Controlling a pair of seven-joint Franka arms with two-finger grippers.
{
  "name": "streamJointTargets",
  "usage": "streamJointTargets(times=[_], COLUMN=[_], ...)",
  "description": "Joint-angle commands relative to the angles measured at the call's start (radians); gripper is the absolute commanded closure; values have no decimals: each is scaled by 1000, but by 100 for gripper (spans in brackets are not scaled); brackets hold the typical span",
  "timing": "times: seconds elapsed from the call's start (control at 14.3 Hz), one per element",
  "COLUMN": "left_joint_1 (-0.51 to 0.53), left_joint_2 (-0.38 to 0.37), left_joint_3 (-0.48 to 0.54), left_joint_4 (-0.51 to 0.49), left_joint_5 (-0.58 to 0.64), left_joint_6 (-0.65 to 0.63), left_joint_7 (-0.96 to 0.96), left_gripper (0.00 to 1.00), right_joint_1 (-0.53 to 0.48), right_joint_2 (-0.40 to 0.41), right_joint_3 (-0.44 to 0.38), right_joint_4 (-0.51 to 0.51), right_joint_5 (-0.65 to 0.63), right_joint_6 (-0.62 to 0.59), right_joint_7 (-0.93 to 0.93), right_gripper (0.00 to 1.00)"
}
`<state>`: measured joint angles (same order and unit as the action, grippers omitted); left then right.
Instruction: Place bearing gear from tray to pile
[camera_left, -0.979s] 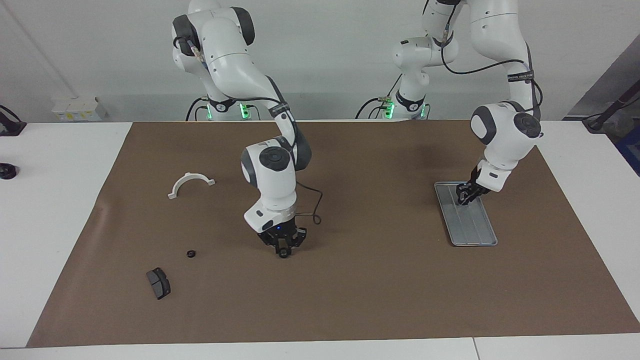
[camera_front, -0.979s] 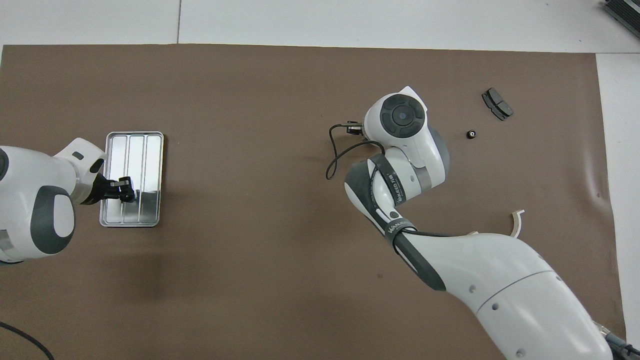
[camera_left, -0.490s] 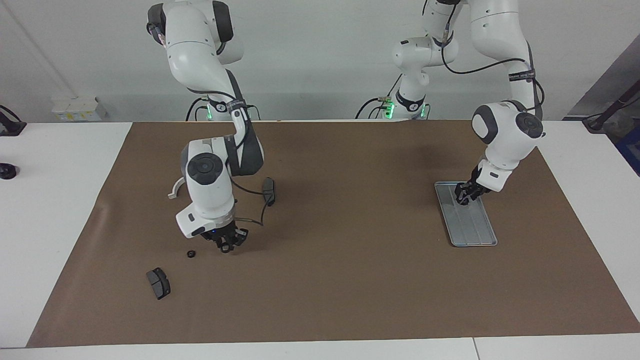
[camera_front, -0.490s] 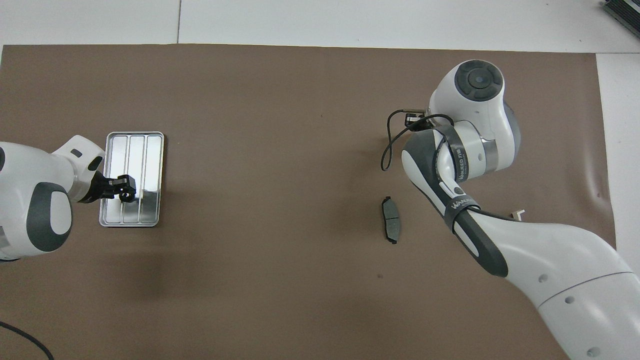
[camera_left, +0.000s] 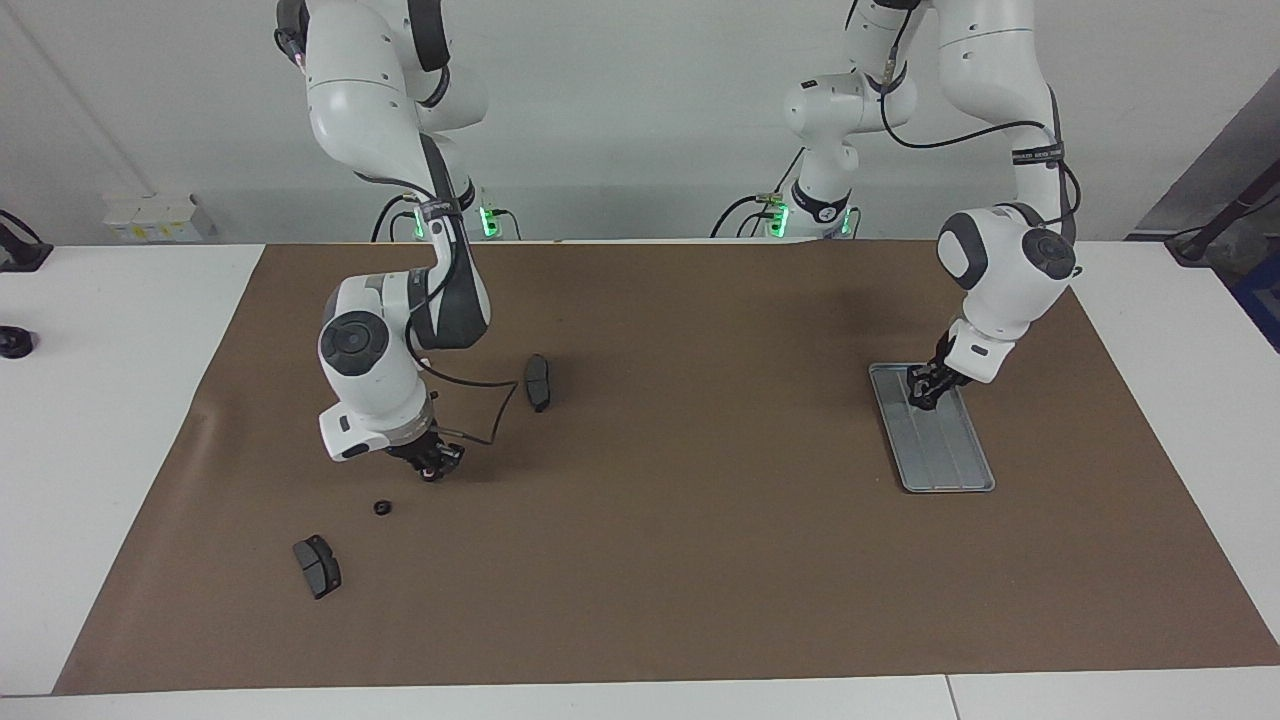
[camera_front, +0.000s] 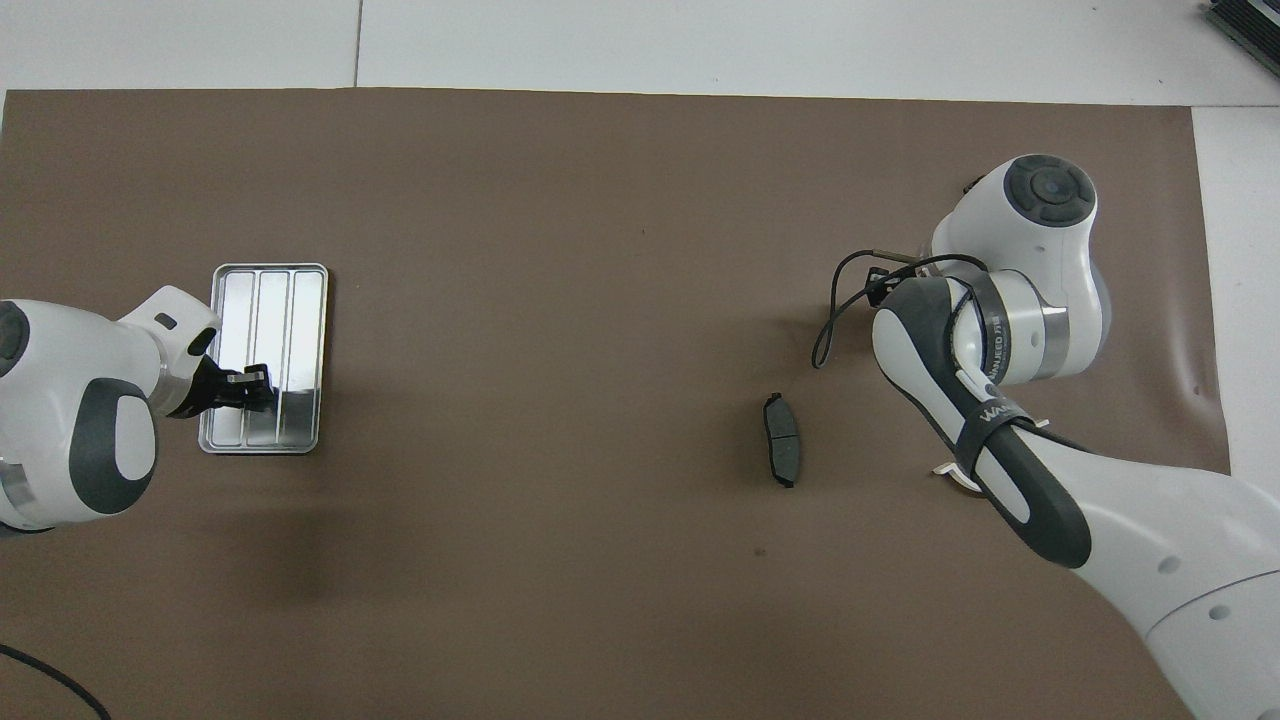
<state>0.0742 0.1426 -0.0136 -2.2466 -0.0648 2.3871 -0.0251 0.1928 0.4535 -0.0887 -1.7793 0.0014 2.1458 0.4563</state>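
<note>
**Right gripper down by the pile, left one at the tray**

The right gripper (camera_left: 430, 466) hangs low over the brown mat (camera_left: 700, 560) at the right arm's end of the table. Honestly can't tell if it's open or shut, or if anything's in it. A small black bearing gear (camera_left: 381, 507) sits on the mat just beside it. A dark brake pad (camera_left: 317, 566) lies a bit farther from the robots than the gear. A second brake pad (camera_left: 538, 381) lies nearer to the robots, by the arm's dangling cable. A sliver of the white bracket (camera_front: 952, 474) peeks out from under the right arm.

The left gripper (camera_left: 925, 388) is down at the tray (camera_left: 945, 455), over the end nearer to the robots. Can't tell its state either.
</note>
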Motion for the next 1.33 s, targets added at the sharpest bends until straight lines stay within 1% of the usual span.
streamJointTargets(times=[0.0, 0.07, 0.21, 0.28, 0.35, 0.56, 0.7, 0.91, 1.05, 1.12, 1.26], left_joint_1=[12, 9, -4, -16, -48, -155, -244, -402, -494, -533, -631], left_joint_2=[-6, -5, -3, 2, 2, 11, 29, 52, 119, 179, 320], left_joint_3=[-8, -8, -12, -15, -16, -14, -16, -15, -16, -16, -12], left_joint_4=[14, 45, 161, 220, 255, 314, 347, 335, 369, 404, 542], left_joint_5=[-1, -1, -1, -1, -1, -1, -1, -1, -9, -10, -10], left_joint_6=[1, -41, -162, -204, -216, -200, -154, -11, 93, 156, 178], left_joint_7=[24, 24, 22, 22, 22, -18, -172, -424, -565, -648, -748], left_gripper=[100, 100, 100, 100, 100, 100, 100, 100, 100, 100, 100], right_joint_1=[-3, 0, 2, 4, 4, -4, 2, 7, 8, 8, 8], right_joint_2=[-78, -85, -96, -95, -96, -118, -122, -116, -107, -102, -96], right_joint_3=[12, 12, 12, 12, 12, 12, 12, 15, 15, 15, 17], right_joint_4=[-101, -104, -109, -108, -106, -98, -80, -25, -26, -26, -25], right_joint_5=[20, 20, 20, 20, 20, 19, 19, 17, 17, 17, 17], right_joint_6=[8, 2, -1, 0, 0, 3, 20, 45, 167, 216, 288], right_joint_7=[37, 51, 74, 79, 87, 84, 78, 53, 12, -8, -19], right_gripper=[78, 63, 15, 3, 0, 0, 0, 0, 0, 0, 0])
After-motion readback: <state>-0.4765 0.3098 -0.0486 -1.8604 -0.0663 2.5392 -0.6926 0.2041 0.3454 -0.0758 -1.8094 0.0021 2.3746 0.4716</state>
